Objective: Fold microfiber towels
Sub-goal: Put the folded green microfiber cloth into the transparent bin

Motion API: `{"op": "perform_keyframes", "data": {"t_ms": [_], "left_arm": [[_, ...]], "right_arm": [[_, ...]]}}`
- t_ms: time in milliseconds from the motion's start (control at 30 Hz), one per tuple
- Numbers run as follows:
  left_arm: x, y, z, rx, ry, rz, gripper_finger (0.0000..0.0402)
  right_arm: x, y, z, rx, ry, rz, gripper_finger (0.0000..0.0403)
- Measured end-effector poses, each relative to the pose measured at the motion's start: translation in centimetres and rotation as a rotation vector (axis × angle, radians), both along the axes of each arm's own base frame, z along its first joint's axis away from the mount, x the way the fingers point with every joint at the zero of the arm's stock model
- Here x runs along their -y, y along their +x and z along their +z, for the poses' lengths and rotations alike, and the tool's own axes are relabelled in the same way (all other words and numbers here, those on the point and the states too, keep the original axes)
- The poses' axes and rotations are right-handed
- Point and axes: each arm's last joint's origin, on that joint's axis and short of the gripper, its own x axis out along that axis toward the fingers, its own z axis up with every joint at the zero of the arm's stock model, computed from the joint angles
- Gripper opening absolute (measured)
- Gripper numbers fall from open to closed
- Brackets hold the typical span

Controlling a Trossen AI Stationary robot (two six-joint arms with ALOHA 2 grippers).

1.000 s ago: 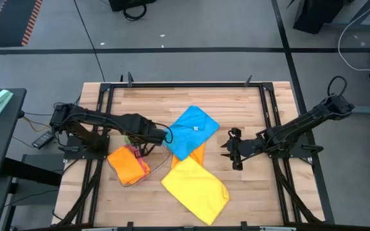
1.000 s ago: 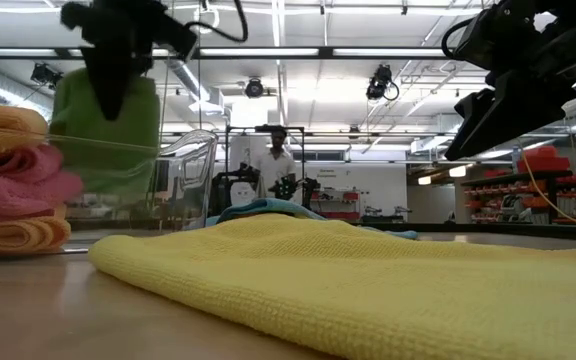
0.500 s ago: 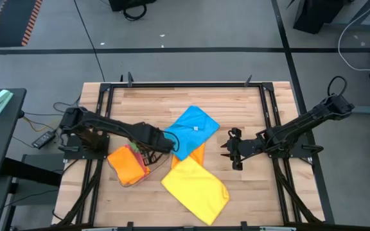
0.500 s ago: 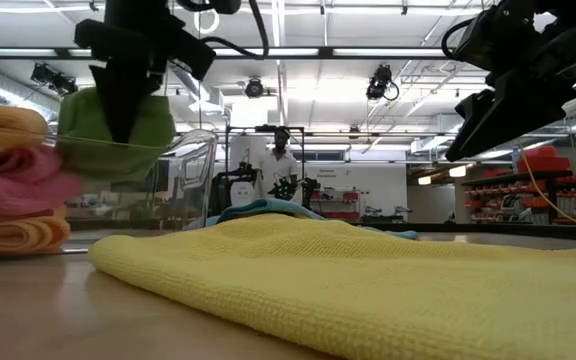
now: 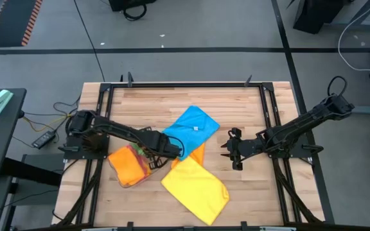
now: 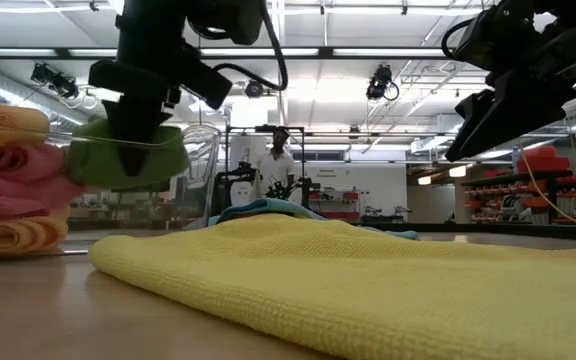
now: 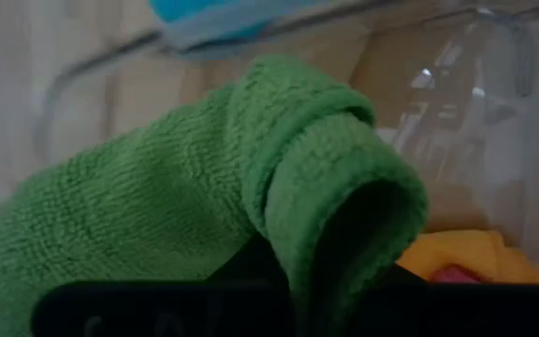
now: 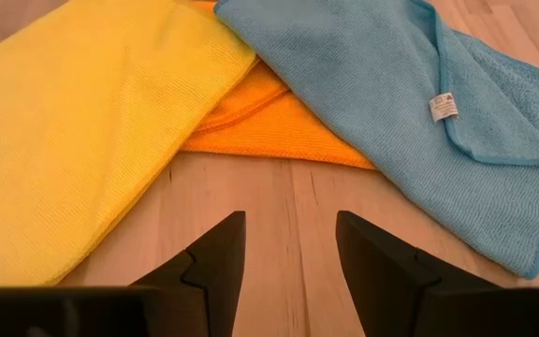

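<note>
Green towel (image 7: 204, 187) hangs pinched in the left gripper (image 6: 138, 150), over the clear tray (image 6: 193, 170) by what looks like its rim. Folded orange and pink towels (image 6: 8, 190) are stacked in that tray. On the table (image 5: 236, 102), the blue towel (image 5: 191, 128) overlaps an orange towel (image 8: 269, 122) beside the yellow towel (image 5: 194, 186). The right gripper (image 8: 288, 248) hovers nearby, fingers apart, empty.

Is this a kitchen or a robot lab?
Probably a robot lab or workshop: two dark arms are bolted to a wooden table, the floor is bare grey, and shelves line the big room behind.
</note>
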Motion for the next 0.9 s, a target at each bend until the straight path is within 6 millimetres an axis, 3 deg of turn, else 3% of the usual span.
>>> {"op": "perform_keyframes", "data": {"t_ms": [200, 667, 900], "left_arm": [[0.3, 0.4, -1.1, -0.033, -0.018, -0.023, 0.0028], [1.4, 1.1, -1.3, 0.045, -0.099, -0.083, 0.0028], [1.6, 0.3, -3.3, 0.035, -0.095, -0.089, 0.0045]], "right_arm": [[0.0, 0.0, 0.0, 0.001, 0.000, 0.000, 0.0176], [0.0, 0.0, 0.0, 0.001, -0.002, 0.002, 0.0176], [0.0, 0.0, 0.0, 0.001, -0.001, 0.001, 0.0176]]}}
